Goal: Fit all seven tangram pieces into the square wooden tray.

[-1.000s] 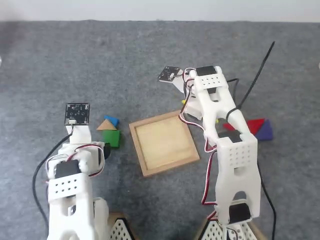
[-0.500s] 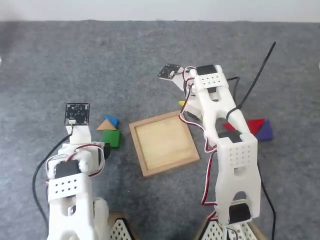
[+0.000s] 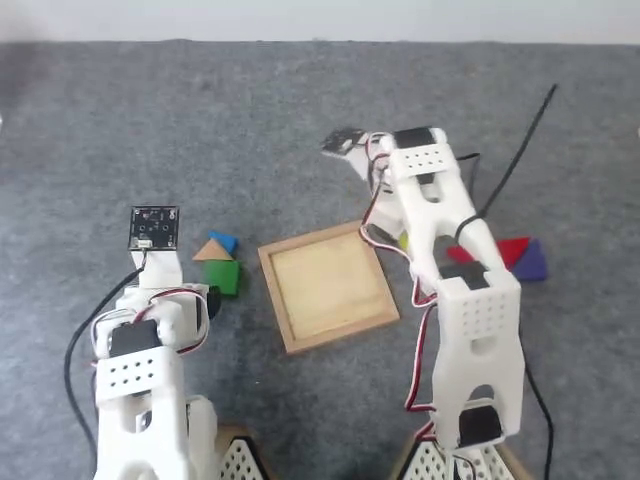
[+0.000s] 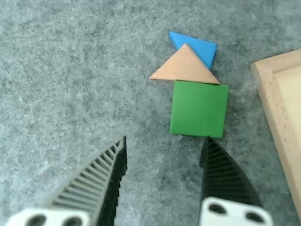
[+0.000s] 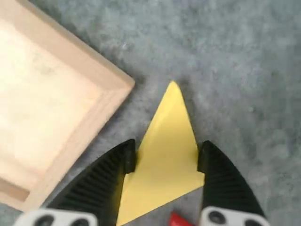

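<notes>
- The right fingers [image 5: 103, 181] are closed in to the width of the yellow triangle [image 5: 164, 172] and press on its two slanting sides.
- The left fingers [image 4: 101, 179] stand wide apart and hold nothing. They are over bare desk [image 3: 200, 120], just short of the green square [image 4: 199, 108].
- A tan triangle [image 4: 185, 65] touches the square's far edge, with a blue triangle [image 4: 197, 44] tucked behind it.
- In the high view this group lies left of centre, near the tray [image 3: 325, 285], which sits mid-frame, slightly turned, with nothing in it.
- The yellow triangle lies just off the tray's upper right corner, apart from the rim.
- We judge the step in hand to be moving the yellow triangle into the tray.
  - It should clear the rim before crossing.
  - One straight edge should be squared to a wall, and the piece lowered flat before release.
  - The slanting sides may let the piece squirt out, so the hold should stay firm.
- We cannot tell whether the triangle is lifted or resting on the desk.
- In the high view the right arm [image 3: 440, 220] covers most of the triangle.
- A red piece [image 3: 512, 248] and a purple piece [image 3: 533, 262], right of centre, run partly under the arm, so that group cannot be counted.
</notes>
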{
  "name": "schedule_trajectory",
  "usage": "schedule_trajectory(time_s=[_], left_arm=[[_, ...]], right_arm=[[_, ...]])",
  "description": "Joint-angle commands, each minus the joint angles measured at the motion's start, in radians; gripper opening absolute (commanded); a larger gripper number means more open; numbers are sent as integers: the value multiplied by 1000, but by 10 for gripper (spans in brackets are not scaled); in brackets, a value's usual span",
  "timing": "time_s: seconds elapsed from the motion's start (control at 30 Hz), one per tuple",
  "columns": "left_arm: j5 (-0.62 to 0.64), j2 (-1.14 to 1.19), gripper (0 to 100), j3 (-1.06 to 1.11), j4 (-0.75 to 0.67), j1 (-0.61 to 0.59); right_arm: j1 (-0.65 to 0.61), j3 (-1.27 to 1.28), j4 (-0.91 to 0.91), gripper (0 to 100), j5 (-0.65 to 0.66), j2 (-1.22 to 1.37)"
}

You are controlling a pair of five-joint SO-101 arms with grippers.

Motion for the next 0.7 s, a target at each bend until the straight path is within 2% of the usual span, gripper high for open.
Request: schedule_trajectory(time_s=[0.0,0.23,0.47,0.67], left_arm=[[-12,-28,250,-10,-15,2],[-12,-28,250,-10,-15,2],[-14,-28,250,-10,-15,2],[-15,-28,250,-10,-15,2]], right_arm=[[54,-14,15,198,-77,-73],[82,-14,-16,312,-169,-25],[177,-12,4,316,-298,-30],[183,52,1,306,-364,-24]])
